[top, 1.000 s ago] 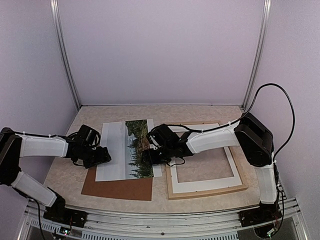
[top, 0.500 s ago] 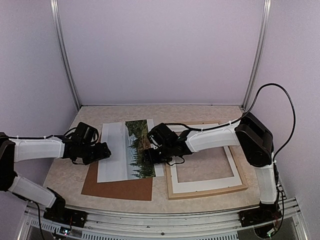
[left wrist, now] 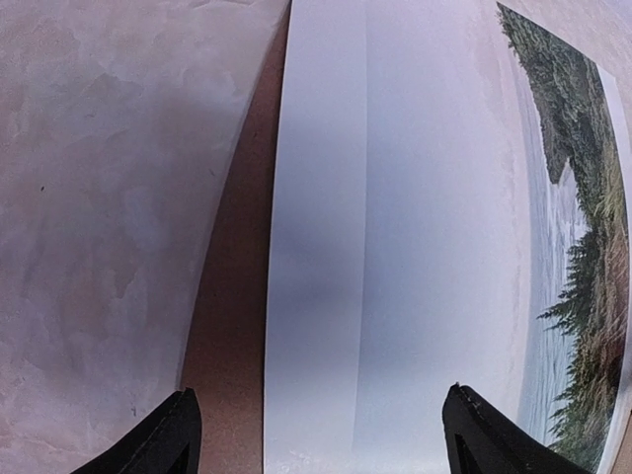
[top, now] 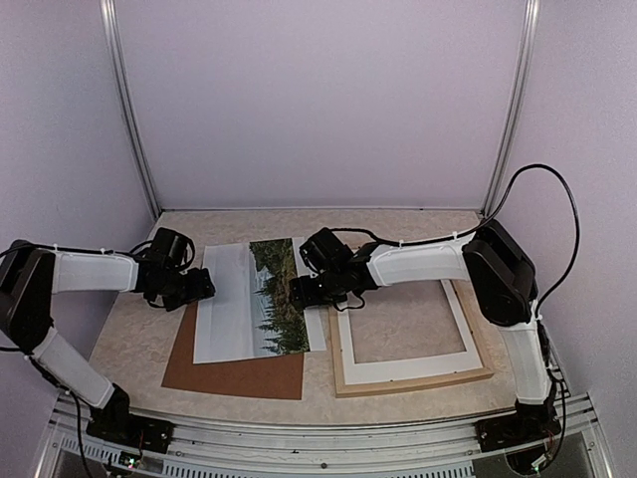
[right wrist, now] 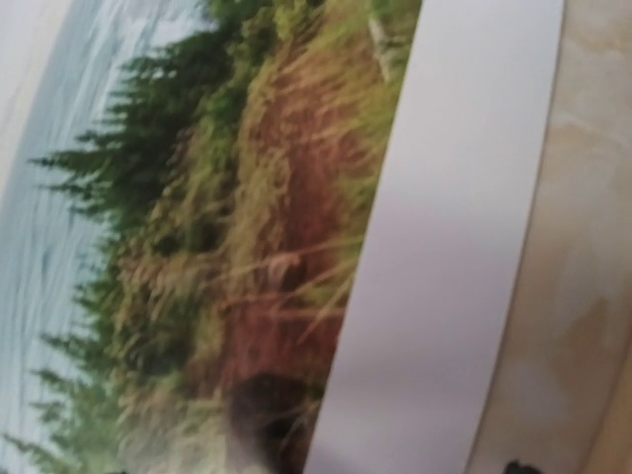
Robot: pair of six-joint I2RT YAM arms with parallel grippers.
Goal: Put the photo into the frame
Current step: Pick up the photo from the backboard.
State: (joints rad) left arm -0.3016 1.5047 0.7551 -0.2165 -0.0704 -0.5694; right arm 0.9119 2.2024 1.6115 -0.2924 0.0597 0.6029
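Note:
The photo [top: 257, 299], dark trees and grass with a wide white border, lies flat on a brown board, left of the frame [top: 408, 384]. The pale wood frame lies flat at the right with a white mat inside it. My left gripper [top: 202, 287] hovers at the photo's left edge. In the left wrist view its fingers [left wrist: 176, 439] stand wide apart and open over the photo [left wrist: 415, 247], holding nothing. My right gripper [top: 304, 292] is over the photo's right edge. The right wrist view is a blurred close-up of the photo [right wrist: 197, 247] and its border; the fingers are barely seen.
The brown backing board [top: 234, 376] sticks out under the photo at the front and left, also visible in the left wrist view [left wrist: 232, 296]. Marbled tabletop [top: 129, 344] surrounds it. Walls and metal posts close in the back and sides.
Both grippers have drawn back toward the rear of the table and risen a little from the photo's edges. The photo has stayed flat on the board.

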